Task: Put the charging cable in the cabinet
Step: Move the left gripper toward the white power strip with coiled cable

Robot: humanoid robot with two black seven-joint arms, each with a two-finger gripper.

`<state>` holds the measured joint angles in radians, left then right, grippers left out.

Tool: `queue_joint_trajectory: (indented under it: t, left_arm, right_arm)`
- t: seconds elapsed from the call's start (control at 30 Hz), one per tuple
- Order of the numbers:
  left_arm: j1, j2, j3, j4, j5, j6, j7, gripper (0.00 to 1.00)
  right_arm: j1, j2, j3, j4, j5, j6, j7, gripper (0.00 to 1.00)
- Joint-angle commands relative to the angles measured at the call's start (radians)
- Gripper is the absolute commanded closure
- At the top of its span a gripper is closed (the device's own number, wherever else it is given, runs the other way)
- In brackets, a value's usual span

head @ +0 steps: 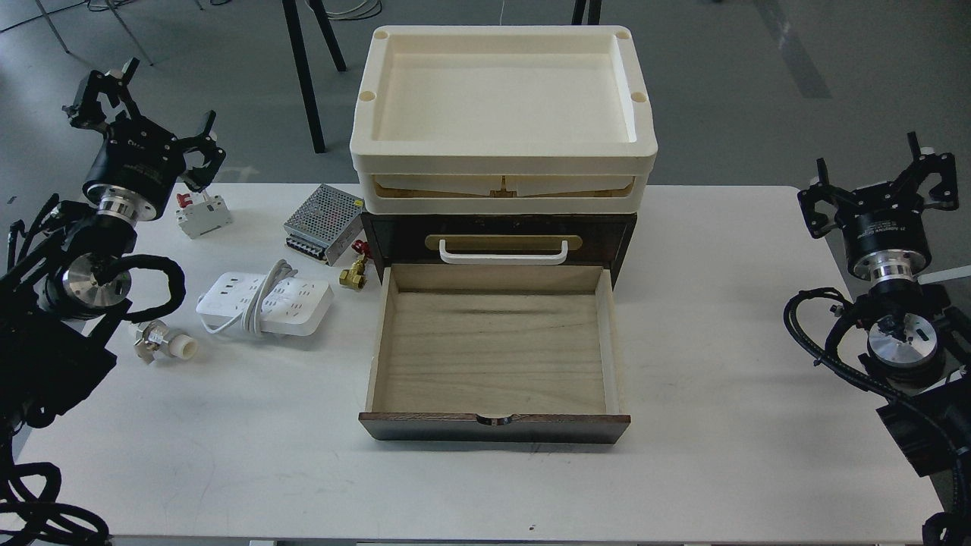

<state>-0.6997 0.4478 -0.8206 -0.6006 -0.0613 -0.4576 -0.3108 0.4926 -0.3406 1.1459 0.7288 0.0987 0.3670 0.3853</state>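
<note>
Charging cable (265, 305): flat white power strip with sockets on top, lying on the white table (721, 318) left of the open drawer, its pale cord looped across its middle.
Long axis: runs left to right, slightly tilted; the right end points toward the drawer's left wall.
Cabinet (497, 246): small dark-brown unit, bottom drawer (493, 356) pulled fully out and empty, pale wood inside; cream trays (501, 98) stacked on top.
Left gripper (144, 114): raised above the table's far left corner, fingers spread, holding nothing.
Right gripper (880, 189): raised at the far right, fingers apart, holding nothing.
Step in hand: by the look of it, pickup has not begun; the strip lies untouched.
Next move: the left arm, being nearer, would likely descend and grasp across the strip's narrow width.
Nearby: silver power-supply box (325, 222), brass valve (355, 271), circuit breaker (203, 214).
</note>
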Motion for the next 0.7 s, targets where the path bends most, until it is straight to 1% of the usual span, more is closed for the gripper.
queue_joint_trajectory:
  t: [0.0,0.2,0.33,0.43,0.53,0.67]
  left_arm:
    - [0.0,-0.003,0.0,0.001,0.0,-0.01,0.005,0.0]
    - [0.0,0.011,-0.012,-0.008,-0.002,-0.031,-0.001,0.0]
    - [-0.012,0.087,-0.015,-0.028,0.006,-0.031,-0.001,0.0]
    - [-0.044,0.188,-0.006,-0.092,0.066,-0.031,0.002,0.01]
    - [-0.095,0.285,0.014,-0.168,0.274,-0.031,0.001,0.01]
    - [-0.113,0.406,0.017,-0.355,0.578,-0.031,-0.001,0.02]
  right_arm:
    - [0.0,0.0,-0.003,0.0,0.0,0.003,0.001,0.0]
    - [0.0,0.0,-0.011,0.0,0.0,0.004,0.003,0.0]
    - [0.0,0.0,-0.012,0.001,-0.002,0.004,0.004,0.0]
    - [0.0,0.0,-0.014,0.001,-0.002,0.004,0.004,0.0]
    - [0.0,0.0,-0.014,0.001,-0.004,0.004,0.004,0.0]
    - [0.0,0.002,-0.015,0.001,-0.004,0.004,0.006,0.0]
